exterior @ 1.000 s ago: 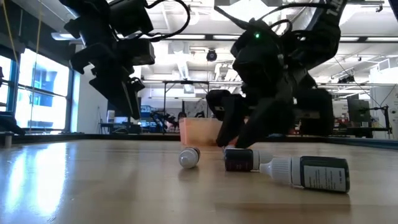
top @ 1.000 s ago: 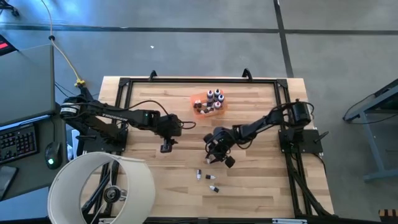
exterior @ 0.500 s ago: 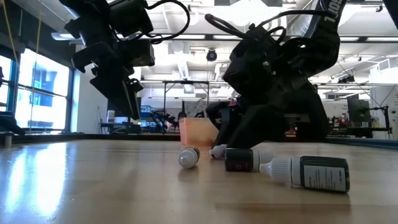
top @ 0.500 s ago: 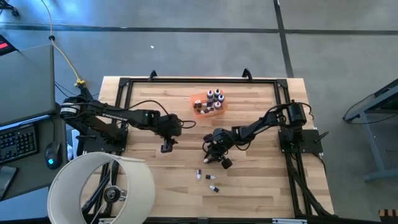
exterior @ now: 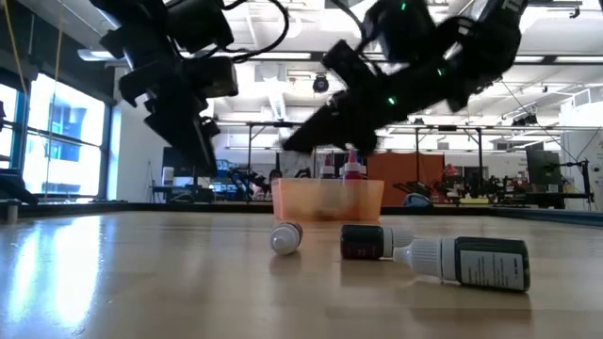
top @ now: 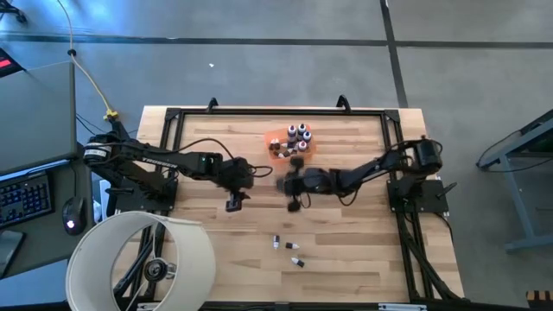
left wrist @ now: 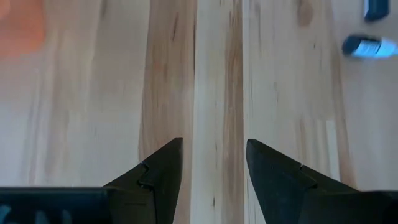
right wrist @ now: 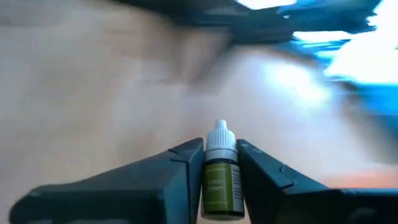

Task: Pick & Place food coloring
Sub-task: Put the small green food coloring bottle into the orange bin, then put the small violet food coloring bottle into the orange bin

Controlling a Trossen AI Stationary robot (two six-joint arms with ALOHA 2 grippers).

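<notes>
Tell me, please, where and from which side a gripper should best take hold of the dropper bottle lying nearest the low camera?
That bottle lies on its side on the table, white pointed cap toward the neighbouring dark bottle. Probably best to come down from above and close across the wide labelled body, not the tapering cap, which would likely slip. The free left gripper hovers open.

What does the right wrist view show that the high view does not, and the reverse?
Only the right wrist view: the right gripper shut on a green-labelled bottle with a white cap. Only the high view: the orange tray with upright bottles, three bottles lying on the table, and the left gripper waiting open, holding nothing. Both: the wooden table top and the right gripper, which in the high view is a blur just below the tray.
</notes>
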